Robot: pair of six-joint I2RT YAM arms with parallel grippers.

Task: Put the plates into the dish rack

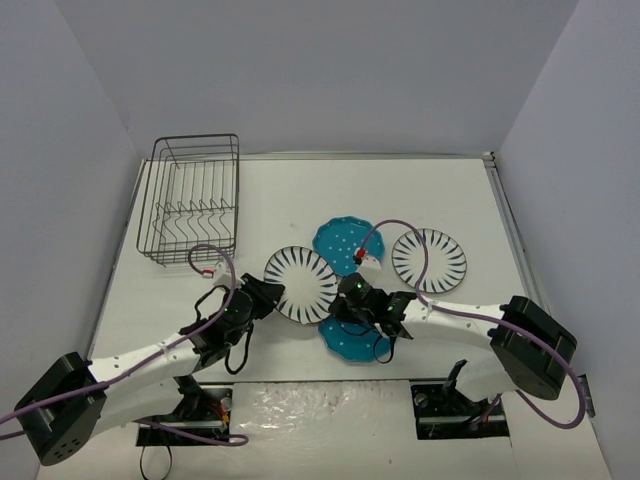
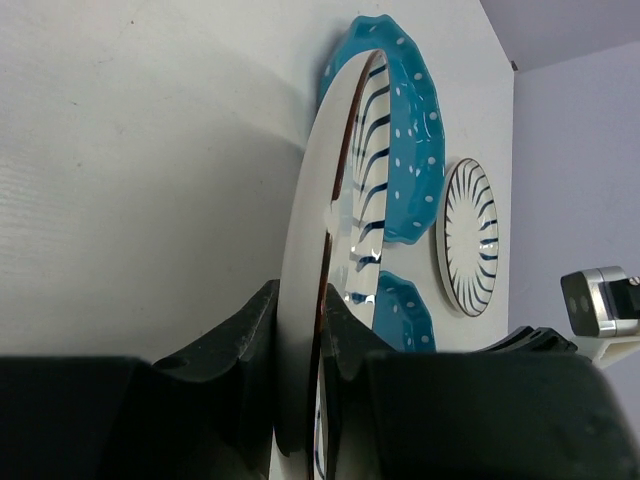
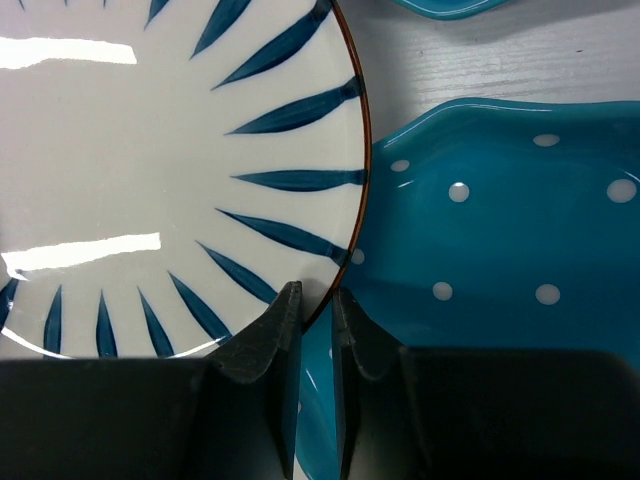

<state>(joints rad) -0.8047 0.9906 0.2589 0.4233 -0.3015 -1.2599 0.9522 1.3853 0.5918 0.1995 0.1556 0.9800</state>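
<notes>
both side rims of the middle striped plate [image 1: 300, 283] are pinched: left gripper [image 2: 300, 330] fingers clamped on one, right gripper [image 3: 316, 300] fingers on the other; dish rack [image 1: 190, 205] stands well apart, far left

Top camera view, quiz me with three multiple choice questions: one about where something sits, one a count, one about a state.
1. Where is the dish rack? A far-left corner; B near-right corner; C the centre.
2. How many teal plates? A one; B two; C three.
3. The left tool is: A open over the rack; B shut on a striped plate's rim; C holding a teal plate.
Answers: A, the rack stands far left; B, two dotted teal ones are visible; B, it pinches the striped rim.
</notes>
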